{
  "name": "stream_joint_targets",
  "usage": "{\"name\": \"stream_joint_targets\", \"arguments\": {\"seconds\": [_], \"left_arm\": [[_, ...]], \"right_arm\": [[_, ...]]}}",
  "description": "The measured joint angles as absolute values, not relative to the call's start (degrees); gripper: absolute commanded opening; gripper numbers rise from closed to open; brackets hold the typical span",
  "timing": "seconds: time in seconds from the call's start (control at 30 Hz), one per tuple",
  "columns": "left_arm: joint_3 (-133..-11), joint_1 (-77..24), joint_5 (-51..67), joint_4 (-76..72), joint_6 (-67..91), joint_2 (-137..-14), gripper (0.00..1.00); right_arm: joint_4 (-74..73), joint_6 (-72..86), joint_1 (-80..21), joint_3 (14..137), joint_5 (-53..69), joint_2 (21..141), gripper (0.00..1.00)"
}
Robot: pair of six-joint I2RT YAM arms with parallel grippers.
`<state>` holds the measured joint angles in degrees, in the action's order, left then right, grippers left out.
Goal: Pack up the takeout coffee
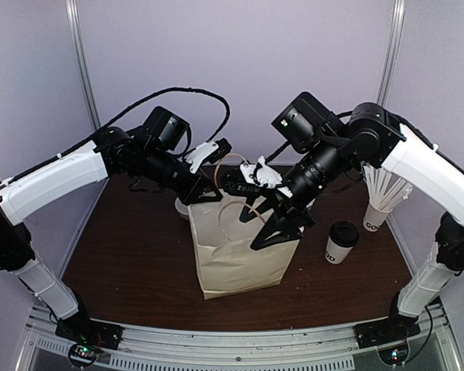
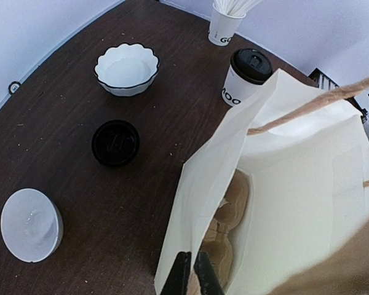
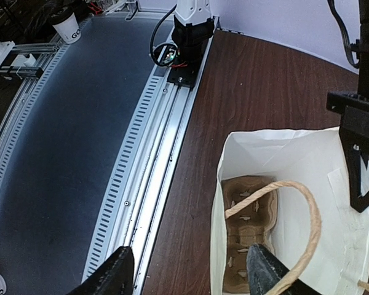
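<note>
The takeout coffee (image 1: 342, 242), a small white cup with dark letters and a black lid, stands upright on the table to the right of a cream paper bag (image 1: 236, 259). The left wrist view shows the cup (image 2: 249, 77) just behind the bag (image 2: 307, 184). My left gripper (image 1: 207, 192) (image 2: 192, 278) is shut on the bag's top rim, holding the mouth apart. My right gripper (image 1: 282, 224) (image 3: 190, 276) hangs open above the bag's mouth, empty, one finger over the inside and one outside. A brown cardboard cup carrier (image 3: 249, 227) (image 2: 230, 224) lies at the bag's bottom.
A like cup full of white sticks (image 1: 379, 209) (image 2: 224, 24) stands at the back right. A scalloped white bowl (image 2: 127, 69), a loose black lid (image 2: 115, 142) and a round white bowl (image 2: 31, 224) lie behind the bag. A tan bag handle (image 3: 298, 203) arches over the opening.
</note>
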<state>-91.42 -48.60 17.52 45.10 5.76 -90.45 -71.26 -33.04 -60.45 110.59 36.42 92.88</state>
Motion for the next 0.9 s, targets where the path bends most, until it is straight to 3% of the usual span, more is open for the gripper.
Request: {"name": "stream_joint_targets", "arguments": {"seconds": [0.03,0.17,0.2,0.53,0.6,0.9], "left_arm": [[-91.4,-48.6,17.5,45.1,5.8,-90.5,0.0],[-91.4,-48.4,17.9,45.1,6.0,-90.7,0.0],[-91.4,-48.1,18.3,45.1,6.0,-91.0,0.0],[-92.2,-43.7,22.1,45.0,7.2,-93.6,0.0],[-92.4,-43.3,22.7,45.0,7.4,-94.0,0.0],[-93.4,-43.1,23.6,45.1,7.6,-95.2,0.0]], "right_arm": [[-71.2,-33.0,-60.9,111.4,35.5,93.2,0.53],[-70.2,-35.9,-62.1,112.5,32.2,93.5,0.07],[-69.8,-37.2,-62.4,112.2,31.5,93.4,0.01],[-73.2,-52.5,-66.0,108.2,27.2,90.8,0.0],[-74.3,-54.6,-67.6,107.1,25.8,90.1,0.07],[-71.9,-57.2,-72.0,95.3,16.2,86.1,0.09]]}}
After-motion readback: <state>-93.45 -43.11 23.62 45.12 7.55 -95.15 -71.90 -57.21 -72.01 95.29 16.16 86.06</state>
